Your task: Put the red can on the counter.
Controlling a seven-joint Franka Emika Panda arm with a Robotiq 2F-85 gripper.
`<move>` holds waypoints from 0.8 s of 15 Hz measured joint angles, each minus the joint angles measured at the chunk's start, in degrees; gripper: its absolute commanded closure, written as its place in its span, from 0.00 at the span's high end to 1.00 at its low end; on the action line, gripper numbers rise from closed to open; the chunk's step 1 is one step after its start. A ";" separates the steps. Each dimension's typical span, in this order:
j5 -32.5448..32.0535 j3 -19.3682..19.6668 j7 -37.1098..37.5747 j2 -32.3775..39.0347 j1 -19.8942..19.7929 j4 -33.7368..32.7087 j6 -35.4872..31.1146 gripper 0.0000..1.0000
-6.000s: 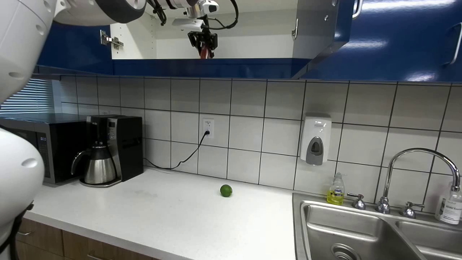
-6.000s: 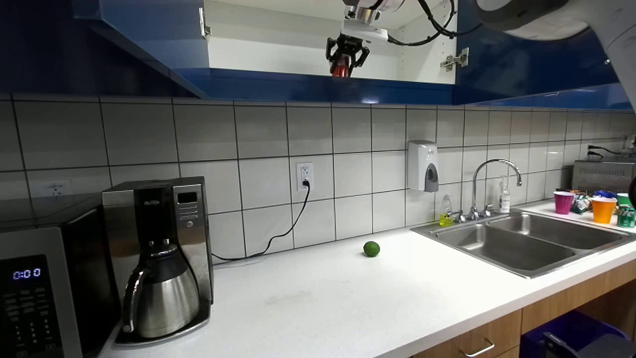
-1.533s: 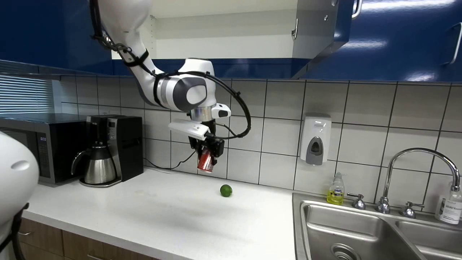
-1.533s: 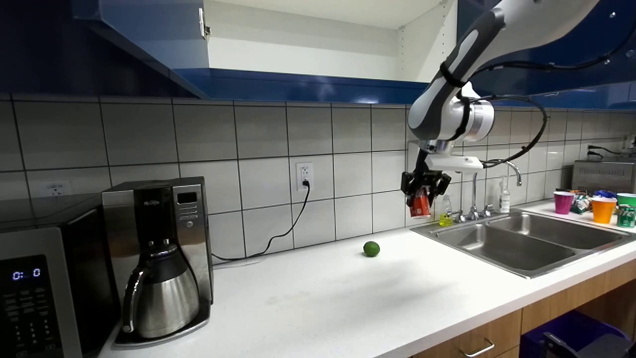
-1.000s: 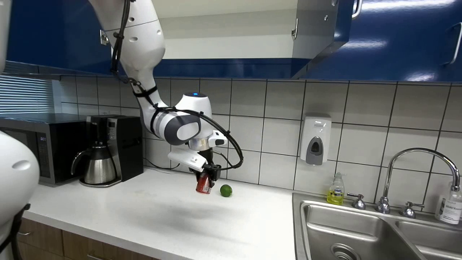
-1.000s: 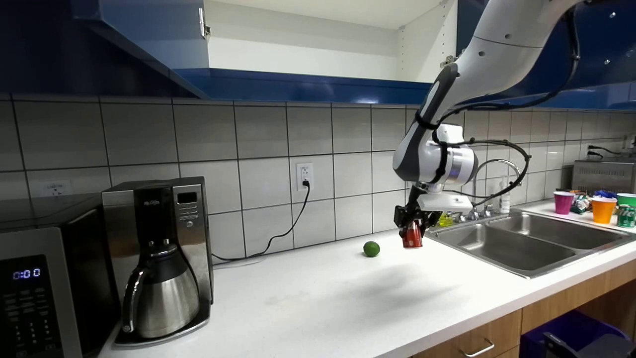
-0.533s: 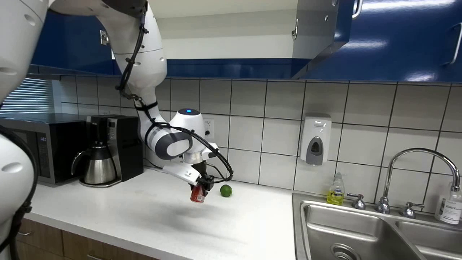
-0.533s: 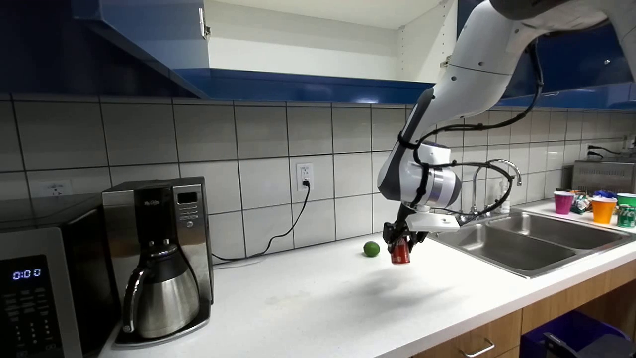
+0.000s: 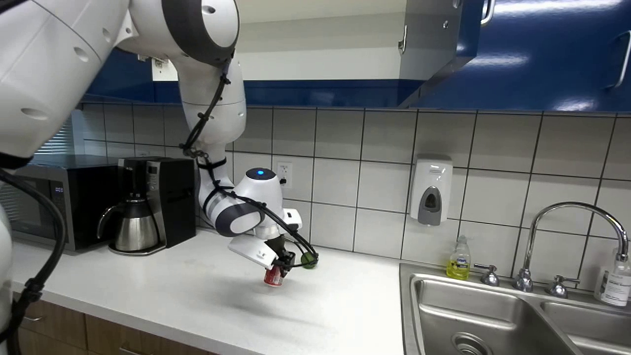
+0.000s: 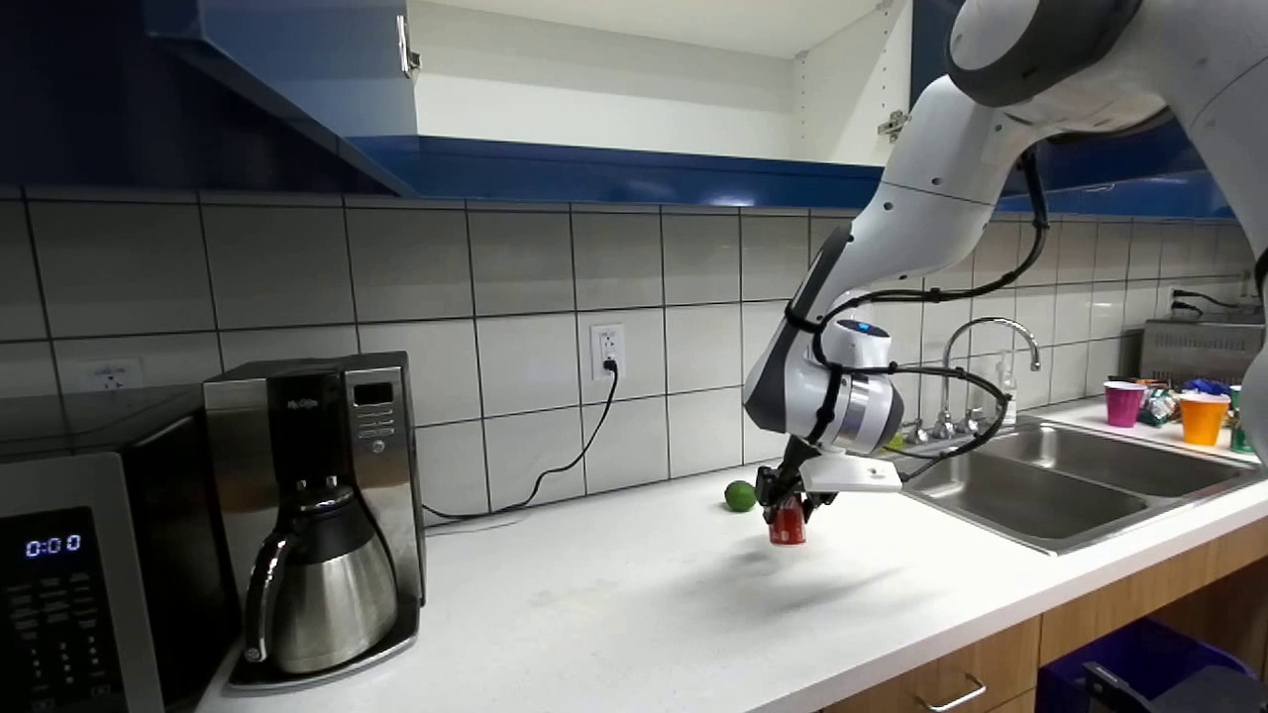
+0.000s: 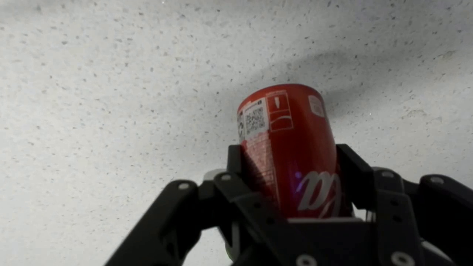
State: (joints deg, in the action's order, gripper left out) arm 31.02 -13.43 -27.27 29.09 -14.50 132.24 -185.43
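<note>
The red can (image 9: 274, 277) is held nearly upright, pale top up inside the jaws, over the middle of the off-white counter (image 9: 340, 315). In an exterior view the can (image 10: 789, 525) is low over the counter (image 10: 634, 614), with a shadow beside it. Whether its base touches the surface I cannot tell. In the wrist view my gripper (image 11: 288, 159) is shut on the can (image 11: 295, 136), a black finger on each side. The gripper also shows in both exterior views (image 9: 282, 264) (image 10: 791, 498).
A green fruit (image 10: 740, 496) lies on the counter close behind the gripper. A coffee maker (image 9: 157, 204) and a microwave (image 9: 59, 197) stand at an end. The steel sink (image 9: 413, 315) is at the other end. The open blue cabinet (image 10: 634, 178) is overhead.
My gripper brought the can out of the blue cabinet and down over the counter. In the last half second it lowered a little more, the can becoming more upright. The fruit has not moved.
</note>
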 measured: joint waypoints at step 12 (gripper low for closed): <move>-5.73 -4.94 -0.41 8.71 -6.27 -4.45 -7.84 0.39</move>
State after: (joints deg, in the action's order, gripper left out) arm 25.29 -18.38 -27.68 37.79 -20.78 127.78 -193.27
